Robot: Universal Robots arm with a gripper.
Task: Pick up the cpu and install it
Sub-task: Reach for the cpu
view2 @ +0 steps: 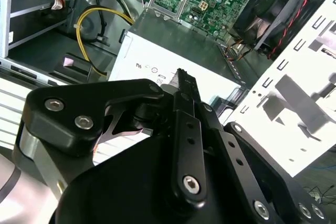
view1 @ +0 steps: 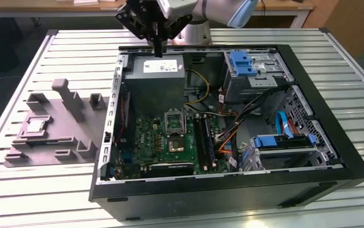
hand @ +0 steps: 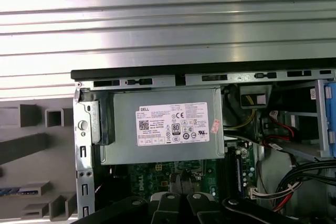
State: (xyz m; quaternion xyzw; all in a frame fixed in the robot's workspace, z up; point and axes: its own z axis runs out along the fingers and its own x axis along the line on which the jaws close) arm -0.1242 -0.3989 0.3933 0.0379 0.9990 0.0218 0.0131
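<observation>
The cpu (view1: 35, 126), a small pale square chip, lies flat in a recess of the grey plastic fixture (view1: 61, 137) on the table, at the exterior view's left. My gripper (view1: 159, 52) hangs high above the far edge of the open computer case (view1: 232, 190), over the grey power supply (view1: 159, 80), far from the cpu. Its black fingers are pressed together with nothing between them; in the second wrist view the gripper (view2: 181, 73) points at the power supply's label. The metal-framed socket (view1: 174, 122) sits on the green board (view1: 169, 147) below the power supply.
The case holds yellow and black cables (view1: 200, 90), blue-tabbed drive cages (view1: 245, 64) and a second blue-handled bay (view1: 283, 142). A shiny square chip (view1: 177, 144) is fixed to the board. The fixture has upright posts (view1: 68, 97). Ribbed metal table (view1: 74, 45) surrounds everything.
</observation>
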